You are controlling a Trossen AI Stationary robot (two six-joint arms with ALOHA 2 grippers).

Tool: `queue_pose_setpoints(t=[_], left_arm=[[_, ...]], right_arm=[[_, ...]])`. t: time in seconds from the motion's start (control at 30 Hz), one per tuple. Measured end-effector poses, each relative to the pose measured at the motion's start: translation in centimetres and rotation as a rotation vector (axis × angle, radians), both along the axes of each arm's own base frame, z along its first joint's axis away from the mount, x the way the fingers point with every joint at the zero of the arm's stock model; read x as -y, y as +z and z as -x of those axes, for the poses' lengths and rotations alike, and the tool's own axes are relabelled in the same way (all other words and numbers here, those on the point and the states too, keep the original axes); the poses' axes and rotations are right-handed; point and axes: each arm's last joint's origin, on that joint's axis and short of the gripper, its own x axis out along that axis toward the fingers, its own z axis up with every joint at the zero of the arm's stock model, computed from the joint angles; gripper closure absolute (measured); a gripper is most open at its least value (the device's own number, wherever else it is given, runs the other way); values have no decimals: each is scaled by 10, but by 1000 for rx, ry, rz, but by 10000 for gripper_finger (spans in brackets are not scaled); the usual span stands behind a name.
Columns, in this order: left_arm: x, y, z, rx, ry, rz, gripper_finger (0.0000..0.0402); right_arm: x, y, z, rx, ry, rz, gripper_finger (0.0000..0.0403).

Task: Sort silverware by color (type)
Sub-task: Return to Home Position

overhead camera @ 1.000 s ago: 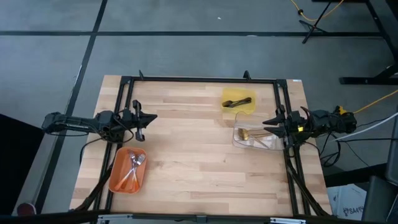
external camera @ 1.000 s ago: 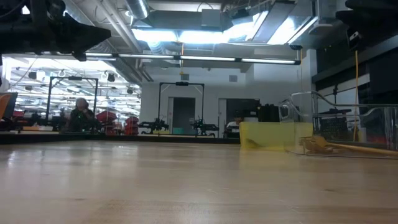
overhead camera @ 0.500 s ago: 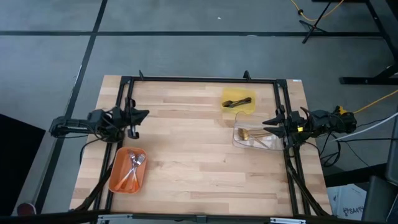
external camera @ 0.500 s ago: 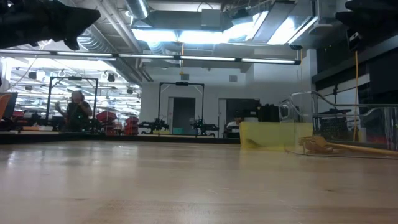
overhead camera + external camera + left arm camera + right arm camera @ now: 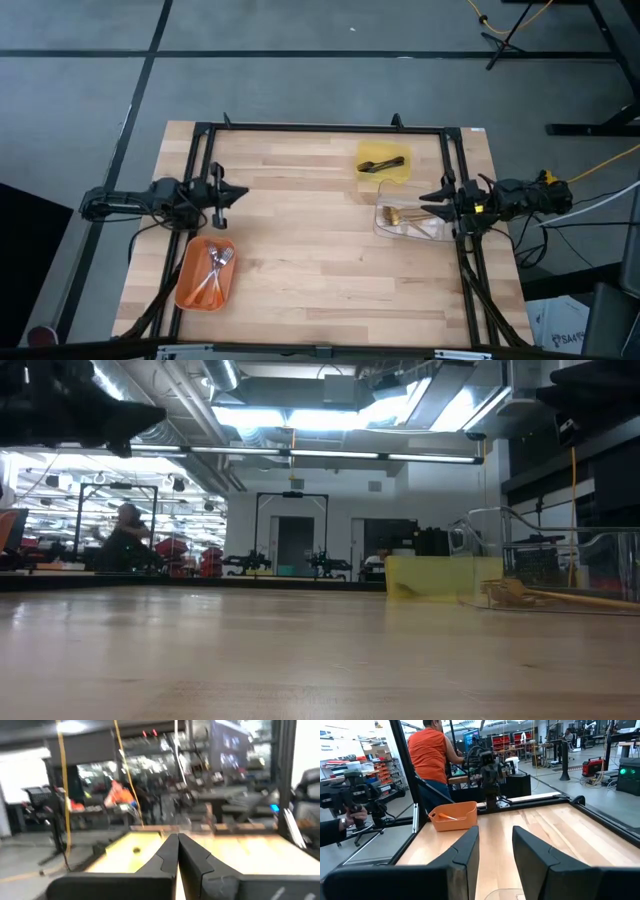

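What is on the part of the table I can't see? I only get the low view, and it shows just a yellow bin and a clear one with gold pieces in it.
Observer: An orange tray lies on the robot's left side, with orange-handled forks in it.
Operator: Is anything inside the yellow bin? Its wall hides that from me.
Observer: Yes, dark utensils lie in the yellow bin.
Operator: And where are the robot's hands?
Observer: They are at opposite sides, both empty: the left gripper is shut and the right gripper is open.
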Motion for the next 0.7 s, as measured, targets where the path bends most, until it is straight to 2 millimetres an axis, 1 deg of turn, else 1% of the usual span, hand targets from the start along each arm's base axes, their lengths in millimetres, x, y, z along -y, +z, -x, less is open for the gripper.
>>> queue_pose_setpoints(t=[0.17,0.33,0.7], left_arm=[[1,-8,-2,-81,-41,1,398],[1,-9,-2,-95,-43,1,398],[1,-15,-2,-152,-43,0,398]], right_arm=[[-2,-16,-9,9,-13,2,295],[-3,-33,-16,-5,-63,4,295],[-3,-58,-23,-53,-112,21,295]])
